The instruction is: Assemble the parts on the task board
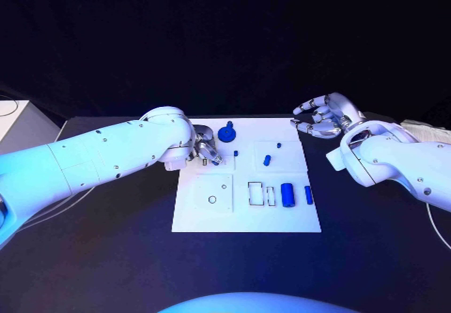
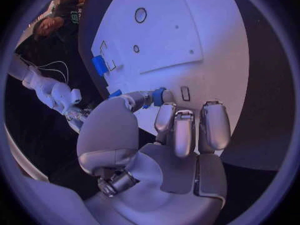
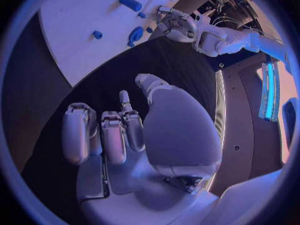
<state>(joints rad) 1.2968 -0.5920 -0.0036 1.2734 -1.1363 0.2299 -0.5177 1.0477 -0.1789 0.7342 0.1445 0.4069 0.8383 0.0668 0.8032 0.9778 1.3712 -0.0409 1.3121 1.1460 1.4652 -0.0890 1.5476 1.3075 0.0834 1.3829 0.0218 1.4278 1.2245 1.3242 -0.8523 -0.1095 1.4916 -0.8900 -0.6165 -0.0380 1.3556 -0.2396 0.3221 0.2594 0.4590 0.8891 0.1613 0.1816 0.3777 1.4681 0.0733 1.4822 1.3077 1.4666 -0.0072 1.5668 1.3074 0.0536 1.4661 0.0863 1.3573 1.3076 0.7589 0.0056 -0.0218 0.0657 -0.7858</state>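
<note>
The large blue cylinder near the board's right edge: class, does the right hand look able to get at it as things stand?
Probably yes. The right hand hovers open off the board's far right corner, holding nothing. The large blue cylinder lies on that same side with nothing over it; the left hand is busy at the board's far left.

A black table [image 1: 103,261] spreads under everything, a white box-like object [image 1: 21,120] with a thin cable at its top sits off its far left corner, and something pale and crumpled [image 1: 427,132] lies at the far right edge.
</note>
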